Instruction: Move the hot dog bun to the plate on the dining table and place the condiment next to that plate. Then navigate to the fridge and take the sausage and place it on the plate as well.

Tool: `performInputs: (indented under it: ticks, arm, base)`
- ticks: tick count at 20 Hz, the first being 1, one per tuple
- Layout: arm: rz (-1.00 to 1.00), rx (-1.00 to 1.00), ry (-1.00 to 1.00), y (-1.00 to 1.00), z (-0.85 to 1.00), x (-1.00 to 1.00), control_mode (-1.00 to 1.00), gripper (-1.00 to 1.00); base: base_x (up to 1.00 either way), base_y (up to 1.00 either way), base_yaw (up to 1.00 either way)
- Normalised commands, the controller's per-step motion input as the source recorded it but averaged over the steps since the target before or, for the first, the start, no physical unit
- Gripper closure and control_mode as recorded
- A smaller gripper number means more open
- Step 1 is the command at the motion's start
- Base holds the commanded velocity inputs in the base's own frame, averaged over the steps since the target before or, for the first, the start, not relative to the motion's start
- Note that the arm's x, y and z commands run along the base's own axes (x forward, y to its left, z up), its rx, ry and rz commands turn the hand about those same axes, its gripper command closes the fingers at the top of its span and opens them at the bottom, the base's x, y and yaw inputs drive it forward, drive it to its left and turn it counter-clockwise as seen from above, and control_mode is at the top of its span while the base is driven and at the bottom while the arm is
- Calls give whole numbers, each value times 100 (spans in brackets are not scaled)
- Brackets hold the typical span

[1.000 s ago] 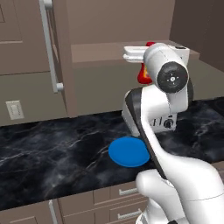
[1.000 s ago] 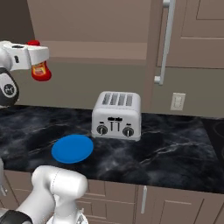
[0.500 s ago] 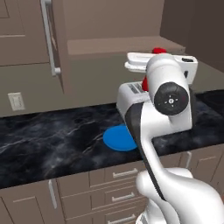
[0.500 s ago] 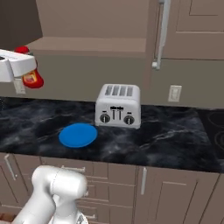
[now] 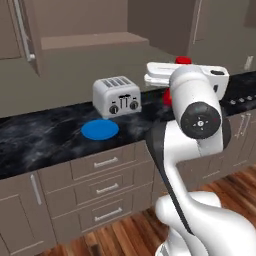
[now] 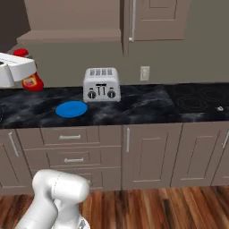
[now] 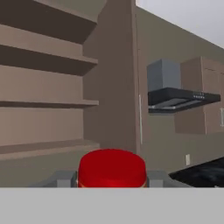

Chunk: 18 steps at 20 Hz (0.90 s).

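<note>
The condiment [image 5: 183, 60] is a red bottle with a red cap, held high over the counter's right part with my gripper [image 5: 169, 84] shut on it. From the right base it hangs at the left edge, with a yellow label showing on the condiment [image 6: 31, 81] below the white hand of the gripper [image 6: 19, 71]. In the hand view the condiment's red cap [image 7: 112, 168] sits between the two grey fingertips of the gripper [image 7: 112, 180]. The hot dog bun, the dining table with its plate, and the sausage are out of view.
A silver toaster [image 5: 116, 96] stands on the black marble counter [image 5: 45, 135], with a flat blue disc [image 5: 100, 129] in front of it on the left. Drawers [image 6: 74, 148] and wood floor [image 6: 147, 205] lie below. A cooktop [image 6: 197, 102] is at the right.
The whole picture has shifted: the base has backed away from the counter and turned, so drawers and floor now show. The bottle stays in the gripper.
</note>
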Motion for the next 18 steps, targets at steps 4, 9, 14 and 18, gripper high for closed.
performInputs:
  ticks: [4,9,14,18]
  arm:
    - [0,0,0,0,0,0,100,100]
    - [0,0,0,0,0,0,100,100]
    - [0,0,0,0,0,0,100,100]
    - [0,0,0,0,0,0,100,100]
  base:
    - [-99,21,-52]
    - [-100,8,-55]
    - [-100,-8,-53]
    - [-95,-19,-55]
